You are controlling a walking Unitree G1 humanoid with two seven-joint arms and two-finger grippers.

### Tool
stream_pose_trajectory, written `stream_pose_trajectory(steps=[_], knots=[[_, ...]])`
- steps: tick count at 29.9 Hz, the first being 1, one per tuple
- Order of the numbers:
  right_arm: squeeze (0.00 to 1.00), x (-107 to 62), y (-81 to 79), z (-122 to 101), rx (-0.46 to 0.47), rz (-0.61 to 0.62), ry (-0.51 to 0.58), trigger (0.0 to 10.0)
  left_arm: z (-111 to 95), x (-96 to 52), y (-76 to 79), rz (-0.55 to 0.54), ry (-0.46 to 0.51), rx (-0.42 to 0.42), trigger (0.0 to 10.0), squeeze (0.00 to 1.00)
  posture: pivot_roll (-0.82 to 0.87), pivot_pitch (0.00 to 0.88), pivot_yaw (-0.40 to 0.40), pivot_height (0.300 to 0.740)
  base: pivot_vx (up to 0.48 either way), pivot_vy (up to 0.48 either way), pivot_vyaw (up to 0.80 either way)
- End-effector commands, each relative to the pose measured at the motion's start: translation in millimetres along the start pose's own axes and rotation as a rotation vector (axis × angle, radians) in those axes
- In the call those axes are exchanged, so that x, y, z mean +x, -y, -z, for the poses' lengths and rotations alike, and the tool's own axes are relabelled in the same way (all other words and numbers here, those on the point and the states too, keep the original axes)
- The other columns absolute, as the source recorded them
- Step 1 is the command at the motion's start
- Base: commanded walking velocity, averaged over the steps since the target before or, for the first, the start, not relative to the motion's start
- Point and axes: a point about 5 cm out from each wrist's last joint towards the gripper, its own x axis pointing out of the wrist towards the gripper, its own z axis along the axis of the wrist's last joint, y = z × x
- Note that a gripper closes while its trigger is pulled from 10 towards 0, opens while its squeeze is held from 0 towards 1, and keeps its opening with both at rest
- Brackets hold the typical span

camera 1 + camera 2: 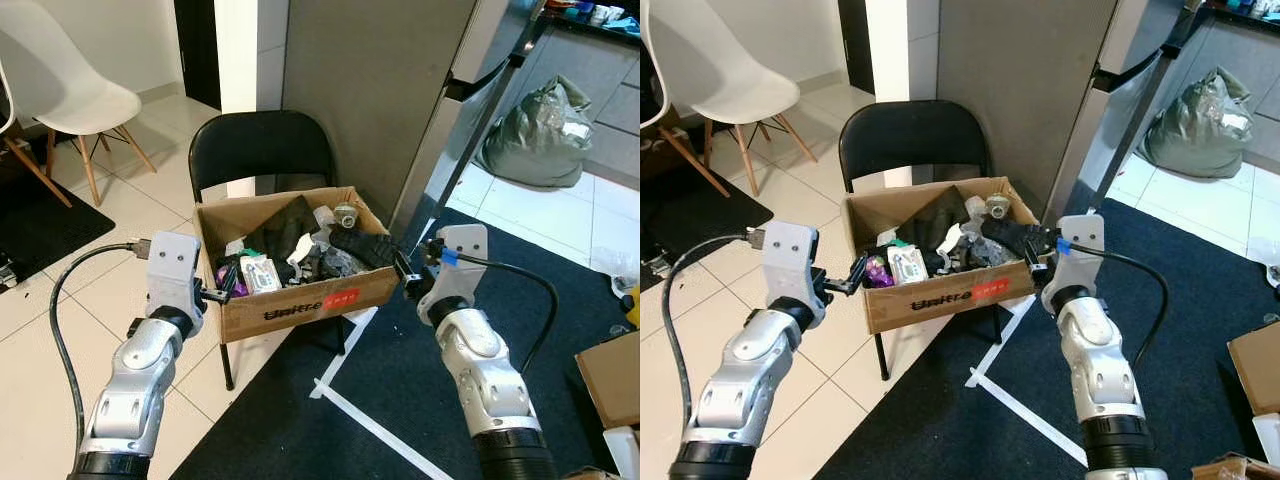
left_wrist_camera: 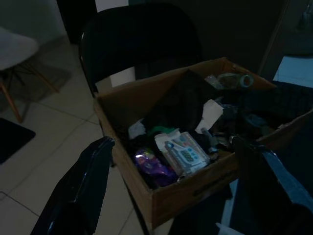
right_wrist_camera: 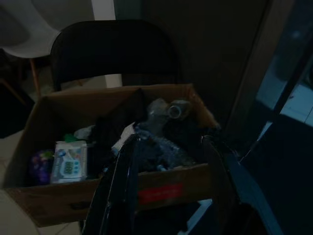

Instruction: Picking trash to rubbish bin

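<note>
Left eye view: brown cardboard box of mixed trash (image 1: pixel 300 300) sits on the black folding chair (image 1: pixel 262 148); left claw (image 1: pixel 222 293) and right claw (image 1: pixel 408 276) flank it, fingers apart, empty. Contents look light: soft wrappers, crushable clear plastic bottle (image 1: pixel 343 216). Judgement: pinch the white-blue packet (image 1: pixel 259 272) by its edge.

left claw (image 2: pixel 171 191) fingers spread | cardboard box (image 2: pixel 195 191) of trash ahead | on black chair (image 2: pixel 142 44)

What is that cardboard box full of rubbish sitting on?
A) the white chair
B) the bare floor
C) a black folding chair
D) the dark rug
C: the cardboard box rests on the seat of the black folding chair, whose backrest rises behind it and whose legs show beneath.
</note>
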Motion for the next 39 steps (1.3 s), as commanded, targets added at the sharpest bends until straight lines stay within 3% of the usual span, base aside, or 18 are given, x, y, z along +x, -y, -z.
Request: stream_pose_trajectory(steps=[1, 8, 11, 18, 22, 25, 34, 39], knots=[[0.00, -2.6, -2.3, 7.3, 0.011, 0.008, -0.022, 10.0, 0.3, 1.8, -7.3, -0.014, -0.016, 0.024, 10.0, 0.00, -0.01, 0.075, -0.065, 0.740, 0.000, 0.000, 0.00], [0.00, -15.4, -12.6, 30.6, 0.050, 0.020, -0.075, 10.0, 8.2, -5.6, -21.5, -0.060, -0.056, 0.039, 10.0, 0.00, 0.00, 0.076, -0.087, 0.740, 0.000, 0.000, 0.00], [0.00, -26.9, -11.4, 50.3, 0.035, 0.014, -0.132, 10.0, 24.2, -15.5, -15.5, -0.098, -0.084, 0.008, 10.0, 0.00, -0.01, 0.071, -0.122, 0.740, 0.000, 0.000, 0.00], [0.00, -40.4, 0.0, 63.9, 0.044, 0.080, -0.165, 10.0, 38.1, -24.5, -5.2, -0.095, -0.111, -0.015, 10.0, 0.00, -0.01, 0.063, -0.118, 0.740, 0.000, 0.000, 0.00], [0.00, -44.3, 0.8, 69.9, 0.048, 0.097, -0.181, 10.0, 43.2, -26.5, -4.8, -0.078, -0.121, 0.006, 10.0, 0.00, -0.02, 0.060, -0.099, 0.740, 0.000, 0.000, 0.00], [0.00, -52.7, -0.2, 83.6, -0.005, 0.046, -0.245, 10.0, 50.1, -27.3, -6.2, -0.098, -0.132, 0.019, 10.0, 0.00, -0.03, 0.046, -0.123, 0.740, 0.000, 0.000, 0.00], [0.00, -59.3, 8.2, 83.7, -0.041, 0.011, -0.265, 10.0, 52.6, -28.2, 1.5, -0.145, -0.121, -0.003, 10.0, 0.00, -0.05, 0.048, -0.194, 0.740, 0.000, 0.000, 0.00], [0.00, -59.2, 11.2, 82.7, -0.052, 0.003, -0.265, 10.0, 54.0, -29.1, 3.9, -0.157, -0.117, -0.010, 10.0, 0.00, -0.05, 0.045, -0.189, 0.740, 0.000, 0.000, 0.00]])
